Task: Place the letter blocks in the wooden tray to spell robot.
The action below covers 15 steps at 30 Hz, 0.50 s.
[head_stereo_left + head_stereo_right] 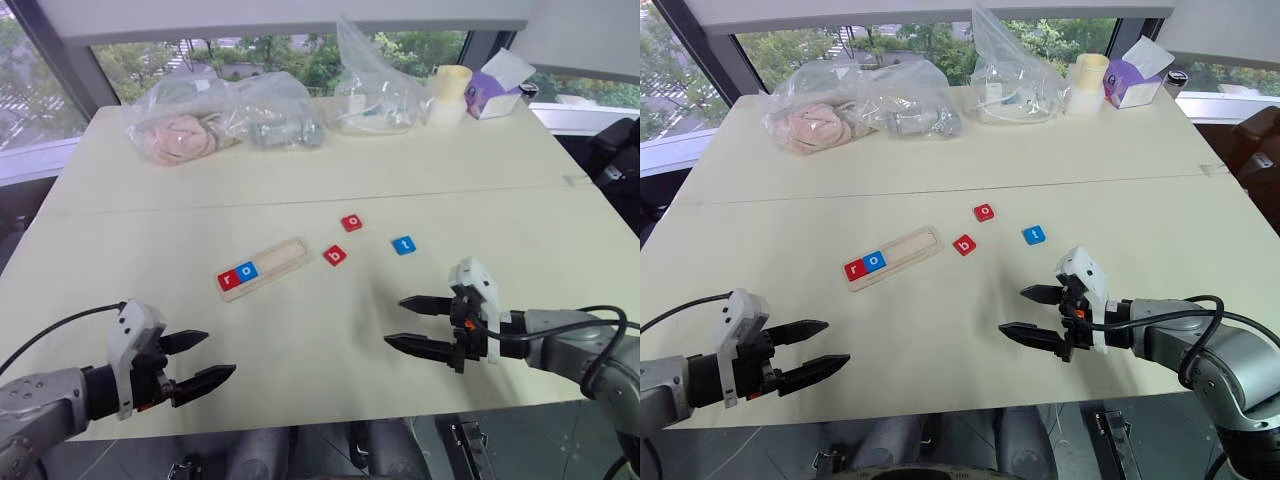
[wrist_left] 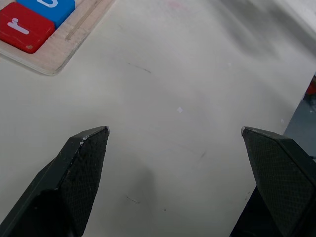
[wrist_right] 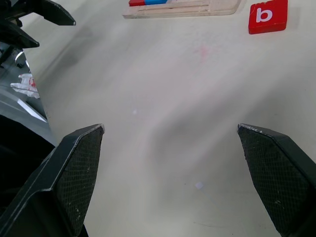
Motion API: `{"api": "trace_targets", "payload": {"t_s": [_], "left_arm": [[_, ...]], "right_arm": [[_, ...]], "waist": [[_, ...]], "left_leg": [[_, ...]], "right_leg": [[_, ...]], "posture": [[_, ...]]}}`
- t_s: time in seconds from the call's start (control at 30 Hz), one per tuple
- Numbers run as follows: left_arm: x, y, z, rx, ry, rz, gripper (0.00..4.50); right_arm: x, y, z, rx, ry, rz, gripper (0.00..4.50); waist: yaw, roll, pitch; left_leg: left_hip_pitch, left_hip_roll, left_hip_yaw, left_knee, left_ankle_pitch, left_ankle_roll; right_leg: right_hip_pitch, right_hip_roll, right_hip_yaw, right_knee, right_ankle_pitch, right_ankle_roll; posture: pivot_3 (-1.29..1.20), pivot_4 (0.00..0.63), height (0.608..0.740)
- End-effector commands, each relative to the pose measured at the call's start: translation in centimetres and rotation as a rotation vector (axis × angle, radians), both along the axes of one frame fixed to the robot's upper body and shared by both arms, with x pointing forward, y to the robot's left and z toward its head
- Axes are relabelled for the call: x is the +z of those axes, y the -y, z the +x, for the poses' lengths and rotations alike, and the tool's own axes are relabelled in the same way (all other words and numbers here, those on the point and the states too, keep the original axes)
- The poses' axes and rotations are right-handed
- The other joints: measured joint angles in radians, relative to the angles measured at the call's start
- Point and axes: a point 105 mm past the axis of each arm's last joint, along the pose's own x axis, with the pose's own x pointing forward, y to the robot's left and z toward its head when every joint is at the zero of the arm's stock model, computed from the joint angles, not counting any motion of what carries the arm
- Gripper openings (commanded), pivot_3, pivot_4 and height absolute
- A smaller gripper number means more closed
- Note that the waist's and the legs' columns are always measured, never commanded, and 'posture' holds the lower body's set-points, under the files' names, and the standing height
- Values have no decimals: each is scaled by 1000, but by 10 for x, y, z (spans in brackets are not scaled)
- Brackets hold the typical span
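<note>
Letter blocks [image 1: 348,238] lie unobstructed beside wooden tray [image 1: 285,261]; bags [image 1: 225,120] behind; both jaws released.

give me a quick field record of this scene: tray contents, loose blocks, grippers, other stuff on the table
tray: wooden tray lying at an angle on the table
in tray: red r block at its left end, blue o block next to it; the other slots empty
loose blocks: red b block just right of the tray, red o block beyond it, blue t block farther right
left gripper: open, empty
right gripper: open, empty
far edge: plastic bags, purple tissue box
</note>
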Motion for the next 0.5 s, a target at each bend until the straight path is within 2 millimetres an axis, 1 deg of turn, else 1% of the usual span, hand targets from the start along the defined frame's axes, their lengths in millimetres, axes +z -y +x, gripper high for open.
{"api": "trace_targets", "payload": {"t_s": [0.03,0.13,0.5], "left_arm": [[8,3,0,-10,43,-1,4500],[11,4,2,5,46,-21,4500],[11,1,2,28,60,-7,4500]], "right_arm": [[8,-4,-1,26,38,2,4424],[7,-4,1,27,38,0,4424],[5,-7,4,33,47,-9,4424]], "waist": [[0,0,0],[0,0,0],[0,0,0]], "left_leg": [[0,0,0,0,0,0],[0,0,0,0,0,0],[0,0,0,0,0,0]], "right_leg": [[0,0,0,0,0,0],[0,0,0,0,0,0],[0,0,0,0,0,0]], "posture": [[0,150,740],[0,150,740],[0,150,740]]}}
